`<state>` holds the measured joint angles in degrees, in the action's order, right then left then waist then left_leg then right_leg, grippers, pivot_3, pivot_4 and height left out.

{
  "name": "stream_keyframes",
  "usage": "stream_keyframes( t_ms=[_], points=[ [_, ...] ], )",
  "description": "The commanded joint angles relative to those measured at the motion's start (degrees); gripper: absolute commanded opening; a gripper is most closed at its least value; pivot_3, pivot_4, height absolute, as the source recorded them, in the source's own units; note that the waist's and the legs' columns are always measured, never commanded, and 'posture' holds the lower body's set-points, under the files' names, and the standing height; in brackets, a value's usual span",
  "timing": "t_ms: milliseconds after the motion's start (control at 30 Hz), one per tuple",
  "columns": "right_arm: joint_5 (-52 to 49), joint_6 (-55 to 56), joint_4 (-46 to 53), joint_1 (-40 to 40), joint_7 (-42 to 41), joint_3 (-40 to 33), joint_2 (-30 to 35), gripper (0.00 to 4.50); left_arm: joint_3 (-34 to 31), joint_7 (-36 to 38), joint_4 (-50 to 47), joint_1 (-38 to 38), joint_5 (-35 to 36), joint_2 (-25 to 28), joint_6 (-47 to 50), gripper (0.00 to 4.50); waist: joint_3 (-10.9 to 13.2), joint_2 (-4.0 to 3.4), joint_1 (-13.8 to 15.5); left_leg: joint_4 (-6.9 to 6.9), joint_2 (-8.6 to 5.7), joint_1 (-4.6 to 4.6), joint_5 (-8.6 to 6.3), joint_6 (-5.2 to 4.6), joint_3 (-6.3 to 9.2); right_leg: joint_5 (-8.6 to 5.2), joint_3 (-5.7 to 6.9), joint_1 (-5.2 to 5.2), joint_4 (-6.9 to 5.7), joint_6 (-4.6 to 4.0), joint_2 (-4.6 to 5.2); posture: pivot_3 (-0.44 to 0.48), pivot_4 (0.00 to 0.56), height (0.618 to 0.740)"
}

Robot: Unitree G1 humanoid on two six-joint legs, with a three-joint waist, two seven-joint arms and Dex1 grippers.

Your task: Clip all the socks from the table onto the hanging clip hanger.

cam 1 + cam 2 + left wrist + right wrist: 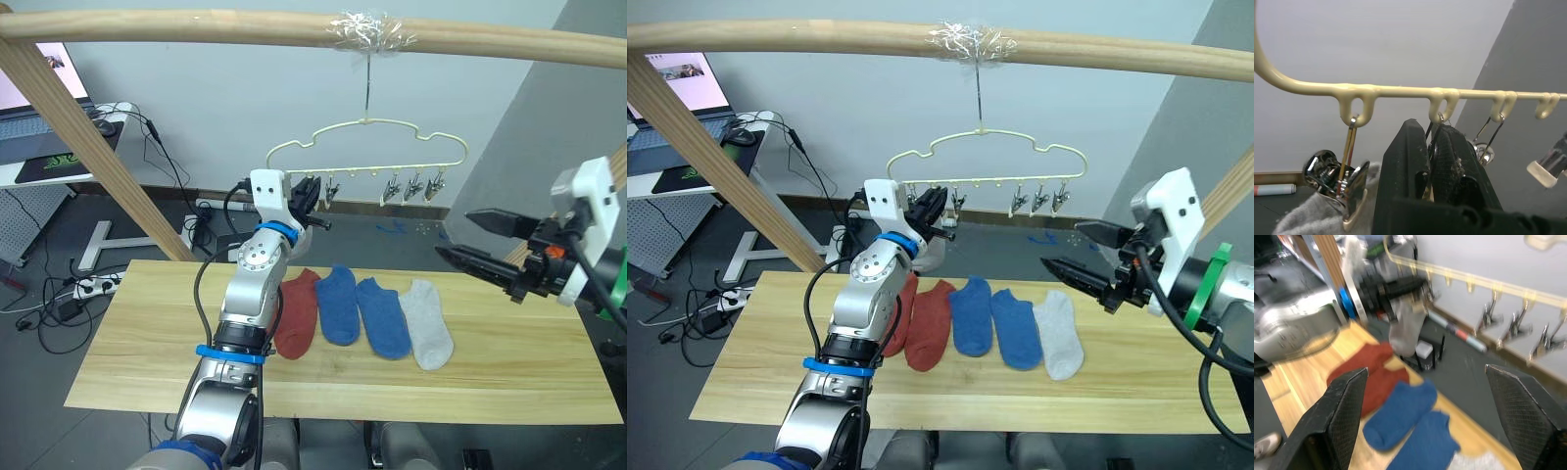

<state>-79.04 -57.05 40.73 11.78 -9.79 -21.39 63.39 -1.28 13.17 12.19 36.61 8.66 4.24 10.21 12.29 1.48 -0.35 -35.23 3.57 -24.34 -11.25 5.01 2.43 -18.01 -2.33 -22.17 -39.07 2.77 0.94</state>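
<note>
Table (pixel 509 377): light plank top, spans most of the width below me. Wooden pole frame (pixel 196 27) crosses overhead, with a slanted leg on the far left.

My left arm reaches up and away from the table toward the clip hanger (pixel 367 147), which hangs by its hook from the pole, wrapped in clear tape there. Left gripper (pixel 1434 156) is at the hanger's left end, fingers (pixel 1400 166) pressed almost together around the second clip (pixel 1436 128) from the left end. Gripping the clip itself, as far as I can tell from the left wrist view.

A light grey sock (pixel 1406 330) hangs just beside that gripper, from the leftmost clip (pixel 1342 181); grey fabric shows under that clip in the left wrist view.

My right gripper (pixel 1083 253) hovers above the right end of the table, jaws spread wide, empty, pointing left toward the hanger.

Five socks lie in a row mid-table, toes toward me: two rust-red socks (pixel 931 323) on the left (one partly behind my left arm), two blue socks (pixel 972 315) in the middle, another light grey sock (pixel 1058 335) at the right. Neighbours touch or overlap slightly.

Three free clips (pixel 415 188) cluster at the hanger's right end.
</note>
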Motion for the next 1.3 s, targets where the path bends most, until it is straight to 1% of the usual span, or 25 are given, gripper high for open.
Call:
stream_keyframes(
  t_ms=[33, 167, 233, 267, 367, 533, 667, 833, 1000, 1233, 1300],
  points=[
    [12.34, -0.72, -1.63, 0.50, 0.39, 9.81, 0.74, 4.01, -1.78, 0.14, -2.64, 1.52, 2.42, -0.16, 1.60, 0.11, 0.00, 0.00, -0.01, -0.01, 0.00, 0.00, 0.00, 0.00, 0.00, 0.00, 0.00, 0.00, 0.00, 0.01, 0.00, -0.020, 0.207, 0.740],
    [24.15, -0.19, -9.15, 3.93, -0.59, 20.95, -3.63, 4.01, -2.45, 0.63, -4.25, 1.88, 3.50, 0.55, 3.34, 0.11, 0.00, -0.01, 0.05, -0.06, 0.00, 0.00, 0.01, 0.01, 0.00, 0.02, 0.00, 0.00, 0.00, 0.04, 0.00, 0.001, 0.195, 0.740],
    [29.11, -0.80, -13.51, 6.19, -0.80, 25.37, -6.31, 4.36, -2.73, 0.64, -5.07, 2.01, 4.11, 0.80, 4.28, 0.11, 0.00, -0.01, 0.03, -0.11, 0.00, -0.01, 0.01, 0.01, 0.00, 0.04, 0.00, 0.00, 0.00, 0.07, 0.00, 0.007, 0.192, 0.740],
    [31.47, -1.00, -15.34, 7.21, -1.31, 27.29, -7.32, 4.47, -2.77, 0.61, -5.42, 2.05, 4.29, 0.87, 4.65, 0.11, -0.01, -0.01, 0.07, -0.12, 0.01, -0.01, 0.01, 0.01, 0.01, 0.04, -0.01, 0.00, 0.00, 0.08, -0.01, 0.011, 0.189, 0.740],
    [39.18, -0.67, -22.11, 10.63, -2.62, 32.95, -10.55, 4.47, -2.58, 0.43, -6.11, 2.25, 4.30, 1.06, 5.11, 0.11, -0.01, -0.02, 0.12, -0.16, 0.01, -0.03, 0.01, 0.02, 0.01, 0.05, 0.00, -0.01, -0.01, 0.08, 0.00, 0.021, 0.187, 0.740],
    [50.06, 1.53, -33.54, 14.53, -5.40, 39.55, -16.18, 4.47, -1.89, 0.18, -6.41, 2.38, 3.87, 0.86, 4.98, 0.11, -0.01, -0.02, 0.24, -0.26, 0.01, -0.07, 0.01, 0.03, 0.01, 0.06, 0.01, -0.01, -0.01, 0.10, 0.00, 0.030, 0.185, 0.740],
    [54.94, 3.08, -40.16, 15.78, -8.82, 40.90, -19.88, 4.47, -2.12, -0.11, -6.42, 2.65, 4.46, 0.54, 5.94, 0.11, -0.01, -0.02, 0.42, -0.34, -0.01, -0.14, 0.01, 0.02, 0.02, 0.08, 0.02, -0.03, -0.01, 0.12, 0.01, 0.032, 0.186, 0.740],
    [60.17, 5.58, -46.18, 16.64, -11.97, 41.66, -23.77, 4.47, -3.11, -0.20, -6.38, 3.49, 5.96, 0.18, 7.95, 0.11, -0.01, -0.02, 0.31, -0.50, 0.00, -0.16, -0.01, -0.01, 0.03, 0.12, 0.01, -0.02, -0.07, 0.16, 0.01, 0.037, 0.187, 0.740],
    [64.57, 8.10, -52.17, 18.23, -13.75, 41.07, -27.76, 4.47, -5.51, -0.37, -7.03, 4.70, 9.79, -0.28, 12.63, 0.11, -0.01, -0.02, 0.26, -0.58, 0.00, -0.17, -0.01, -0.01, 0.04, 0.22, -0.01, -0.01, -0.09, 0.19, 0.00, 0.049, 0.190, 0.740],
    [68.89, 10.93, -57.81, 19.03, -15.71, 40.12, -31.08, 4.47, -8.36, -0.89, -9.77, 4.90, 14.75, 0.06, 19.72, 0.11, -0.01, -0.02, 0.30, -0.58, 0.00, -0.18, -0.01, -0.01, 0.06, 0.23, 0.00, -0.02, -0.08, 0.21, 0.00, 0.060, 0.191, 0.740],
    [69.51, 11.44, -59.40, 19.53, -16.02, 39.49, -32.14, 4.47, -9.22, -0.47, -11.12, 4.83, 17.12, 0.28, 22.35, 0.11, -0.01, -0.02, 0.31, -0.58, 0.00, -0.18, -0.01, -0.01, 0.06, 0.23, 0.00, -0.02, -0.09, 0.21, 0.00, 0.070, 0.187, 0.740]
  ],
)
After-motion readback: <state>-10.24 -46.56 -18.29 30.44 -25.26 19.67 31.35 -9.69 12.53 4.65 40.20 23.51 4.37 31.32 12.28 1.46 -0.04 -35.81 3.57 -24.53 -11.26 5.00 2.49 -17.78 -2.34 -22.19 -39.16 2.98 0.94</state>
